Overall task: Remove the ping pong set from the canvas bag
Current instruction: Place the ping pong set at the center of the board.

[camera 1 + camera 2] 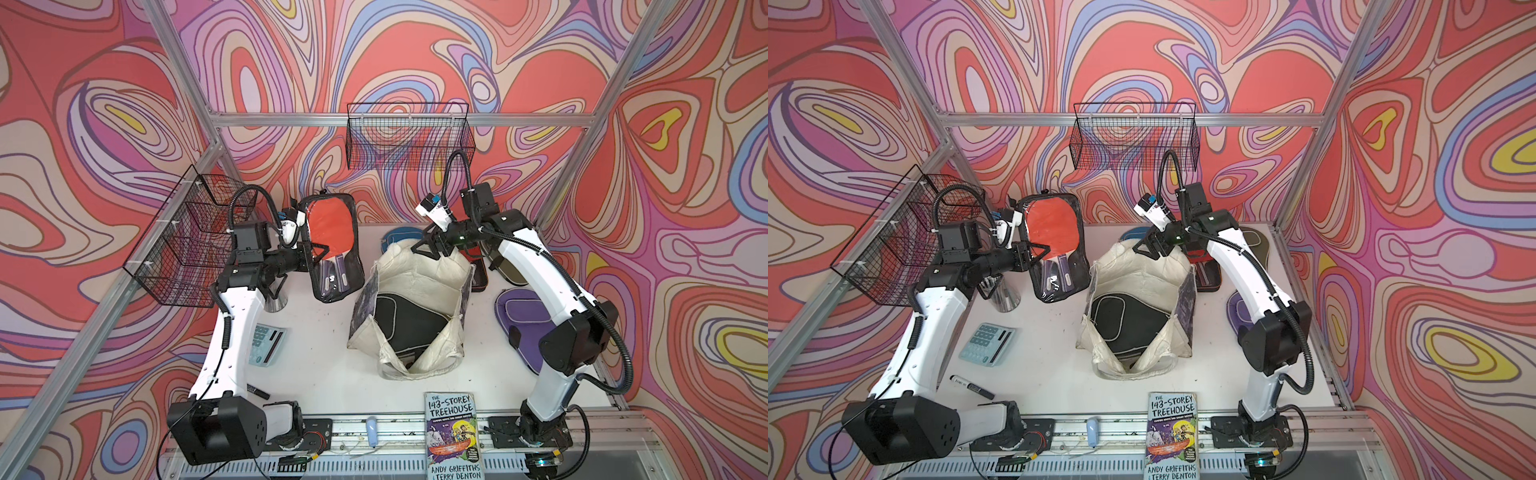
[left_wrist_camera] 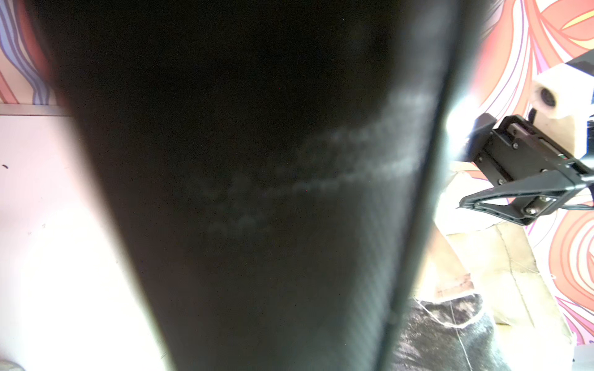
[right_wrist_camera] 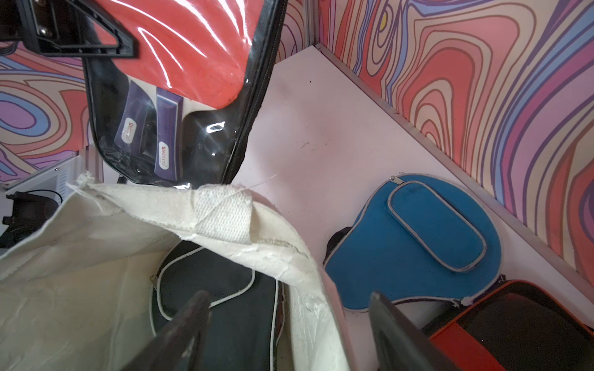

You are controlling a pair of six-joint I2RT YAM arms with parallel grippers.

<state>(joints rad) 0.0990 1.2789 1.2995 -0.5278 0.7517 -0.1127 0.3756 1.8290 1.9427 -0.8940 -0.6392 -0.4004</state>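
While my left gripper is clamped on the long side of the clear pack, holding it off the table at the far left, my right gripper has its jaws spread wide with nothing pinched, poised over the far rim of the canvas bag. My left wrist camera gives me little more than the pack's dark, blurred back. The right wrist camera shows its clear front instead, with the red blade and two purple handles. In both top views the pack's long axis runs far to near, blade end far, handles near.

The bag sits mid-table, mouth up, handles at its near side. The black case lies inside it, broad end far and left, tapering toward the near rim. Only the right wrist camera shows the blue case whole, flat on the table just beyond the bag and just beside a red-trimmed case; from above it is a sliver. Only the top views show the purple case and olive case, on the table right of the bag, partly under my right arm.
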